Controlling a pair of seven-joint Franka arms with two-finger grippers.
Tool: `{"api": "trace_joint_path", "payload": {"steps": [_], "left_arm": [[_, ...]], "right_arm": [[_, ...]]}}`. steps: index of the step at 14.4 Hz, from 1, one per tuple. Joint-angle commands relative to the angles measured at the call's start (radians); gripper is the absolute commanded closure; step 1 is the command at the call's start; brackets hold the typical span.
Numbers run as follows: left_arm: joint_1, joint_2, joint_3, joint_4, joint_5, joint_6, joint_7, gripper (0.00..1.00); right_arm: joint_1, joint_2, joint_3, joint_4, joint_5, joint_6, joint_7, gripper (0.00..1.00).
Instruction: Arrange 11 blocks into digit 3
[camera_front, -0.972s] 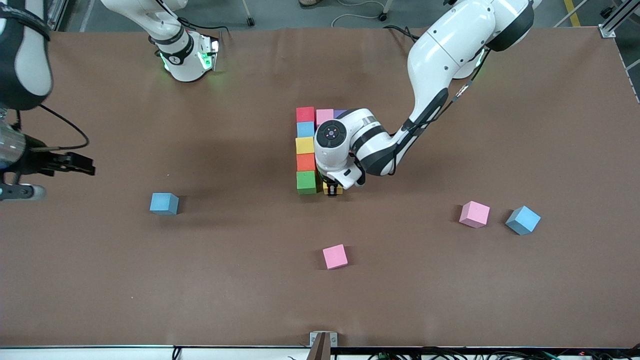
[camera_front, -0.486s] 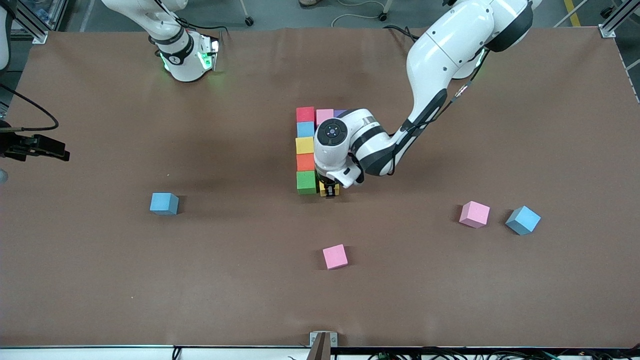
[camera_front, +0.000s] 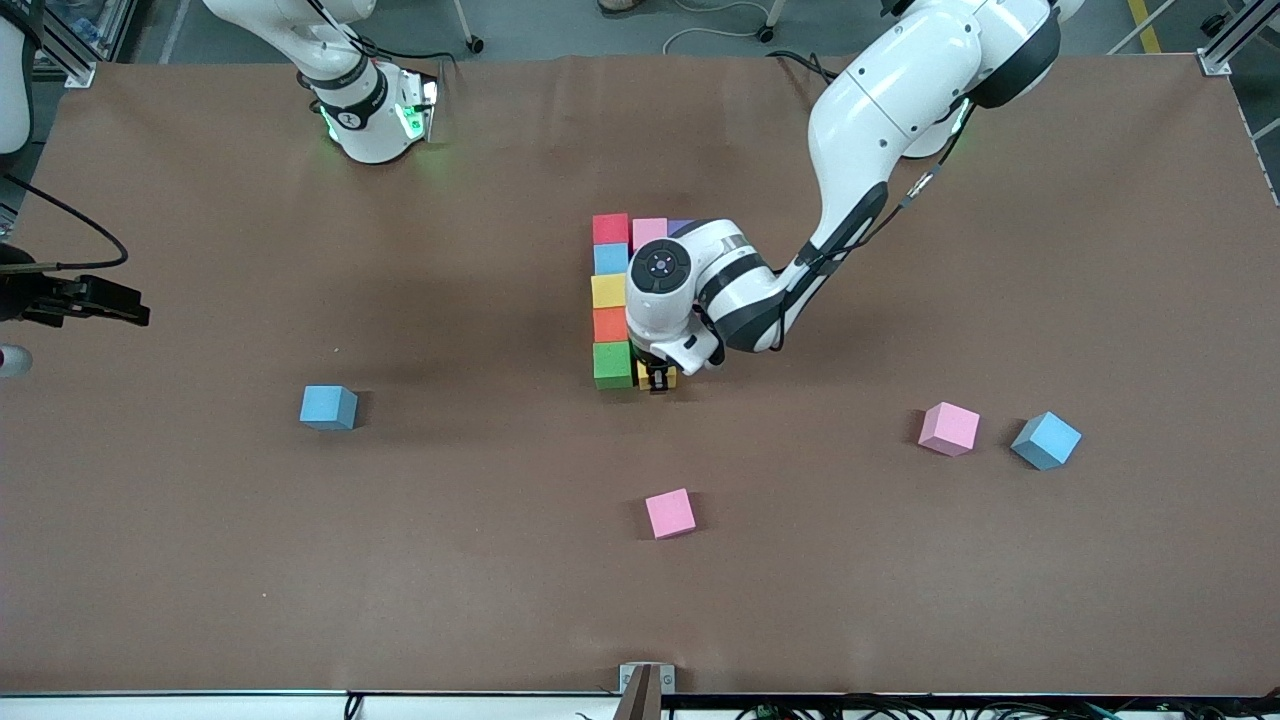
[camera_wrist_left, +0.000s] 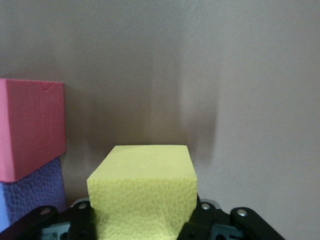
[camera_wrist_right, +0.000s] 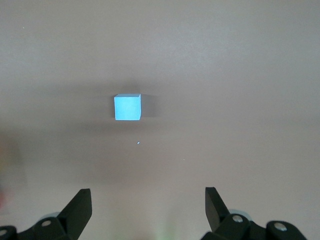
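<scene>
the left gripper (camera_front: 659, 381), mid-frame, is clamped on the yellow block (camera_wrist_left: 143, 192) beside the green block (camera_front: 612, 364); a skewed release could nudge that column. the right gripper (camera_wrist_right: 148, 210), fingers apart, waits at the frame's left edge.

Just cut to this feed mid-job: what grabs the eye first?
The coloured column of blocks at mid-table, with the left claw shut on a yellow block beside the green block at its nearer end. The right claw hangs open over a lone blue block toward the right arm's end.

Matt, pebbled foam yellow block (camera_wrist_left: 142, 192)
</scene>
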Motion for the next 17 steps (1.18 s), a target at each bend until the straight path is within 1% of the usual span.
{"api": "trace_joint_path", "payload": {"steps": [1, 5, 11, 15, 17], "left_arm": [[-0.012, 0.010, 0.008, 0.007, 0.005, 0.009, -0.015, 0.77], [-0.013, 0.010, 0.008, 0.008, 0.006, 0.009, -0.014, 0.77], [-0.029, 0.020, 0.008, 0.010, 0.016, 0.012, 0.001, 0.77], [-0.029, 0.020, 0.008, 0.008, 0.019, 0.012, 0.037, 0.77], [-0.029, 0.020, 0.010, 0.010, 0.017, 0.012, 0.040, 0.77]], "right_arm": [[0.002, 0.002, 0.007, 0.017, 0.002, -0.010, 0.007, 0.00], [0.005, 0.003, 0.009, 0.026, 0.003, -0.004, 0.002, 0.00], [0.025, -0.011, 0.013, 0.020, 0.005, -0.040, 0.009, 0.00], [0.038, -0.050, 0.010, 0.006, 0.005, -0.053, 0.019, 0.00], [0.032, -0.081, 0.007, -0.035, 0.006, -0.056, 0.019, 0.00]]}}
